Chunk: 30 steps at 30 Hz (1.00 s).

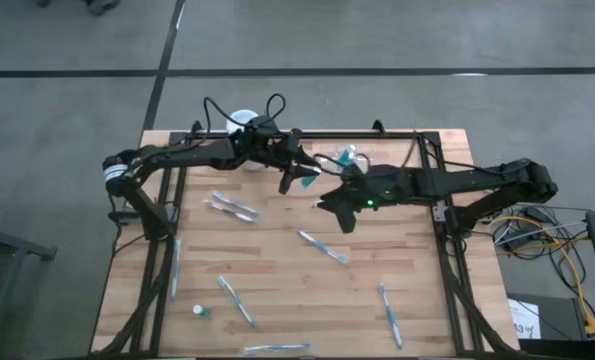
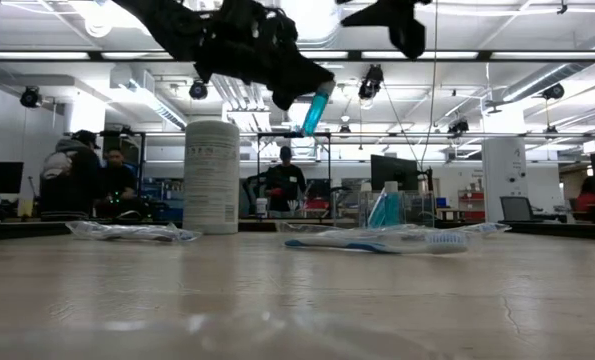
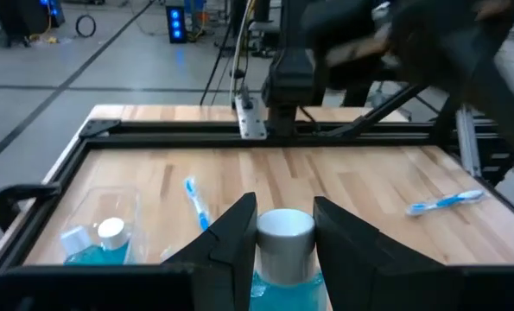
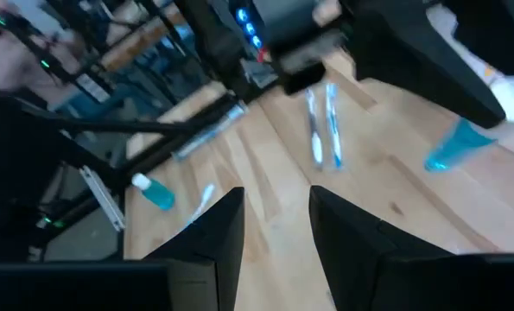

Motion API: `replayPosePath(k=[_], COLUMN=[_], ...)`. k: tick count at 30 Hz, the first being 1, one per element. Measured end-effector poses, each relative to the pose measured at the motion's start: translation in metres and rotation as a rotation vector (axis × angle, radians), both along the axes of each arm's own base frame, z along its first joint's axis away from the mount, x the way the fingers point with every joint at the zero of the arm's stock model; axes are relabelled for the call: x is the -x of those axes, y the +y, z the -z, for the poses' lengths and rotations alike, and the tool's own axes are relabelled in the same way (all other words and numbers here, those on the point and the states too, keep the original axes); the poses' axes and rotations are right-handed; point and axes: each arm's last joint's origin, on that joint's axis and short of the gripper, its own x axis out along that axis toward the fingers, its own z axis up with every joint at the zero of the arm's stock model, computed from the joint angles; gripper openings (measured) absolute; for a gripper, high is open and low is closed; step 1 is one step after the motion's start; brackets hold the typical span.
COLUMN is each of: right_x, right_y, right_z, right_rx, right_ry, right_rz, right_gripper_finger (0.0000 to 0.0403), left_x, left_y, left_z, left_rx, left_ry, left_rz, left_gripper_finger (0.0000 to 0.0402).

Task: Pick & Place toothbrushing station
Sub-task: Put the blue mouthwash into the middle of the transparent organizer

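Note:
My left gripper [image 3: 284,238] is high over the table's far middle, shut on a small blue bottle [image 2: 317,108] with a white cap. The toothbrushing station [image 3: 105,226], a clear plastic holder with another blue bottle inside, stands on the wood by the far edge, a little beyond the held bottle [image 1: 352,158]. My right gripper [image 4: 278,226] hangs open beside the left one, toward the table's middle [image 1: 329,205], with nothing between its fingers. My left gripper pinches the blue bottle between its two fingers, which stand on either side of its white cap [image 3: 284,226]. The bottle is lifted well clear of the table and sticks out tilted below the gripper [image 2: 315,112].
A tall white cylinder [image 2: 210,177] stands at the far edge, left of the holder. Several wrapped toothbrushes lie about the wood, one in the middle [image 1: 322,246], a pair at the left [image 1: 232,207]. A second small blue bottle [image 1: 199,312] lies near the front left.

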Motion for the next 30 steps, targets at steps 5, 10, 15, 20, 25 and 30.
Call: replayPosePath(k=[5,10,15,20,25,30], right_x=[0.024,0.046,0.064,0.082,0.099,0.114], right_y=[0.004,0.003,0.003,0.003,0.002,0.002], right_z=[0.004,0.016,0.034,0.047,0.052,0.055], right_rx=[-0.02,-0.041,-0.012,-0.022,-0.01,-0.012], right_ry=[-0.103,-0.119,-0.097,-0.101,-0.127,-0.166], right_rz=[-0.01,-0.003,-0.051,-0.091,-0.117,-0.15], right_gripper_finger=[0.0128,0.0128,0.0128,0.0128,0.0128,0.0128], left_x=[-0.017,-0.035,-0.062,-0.094,-0.112,-0.119], left_y=[0.009,0.02,0.034,0.049,0.063,0.076], left_z=[0.009,0.003,-0.011,-0.015,-0.012,-0.004], left_rx=[0.023,-0.003,-0.032,-0.067,-0.087,-0.122], left_ry=[0.021,0.008,-0.048,-0.097,-0.121,-0.139], left_rz=[0.029,0.027,0.02,0.021,0.013,-0.021], left_gripper_finger=[0.0108,0.0108,0.0108,0.0108,0.0108,0.0108])
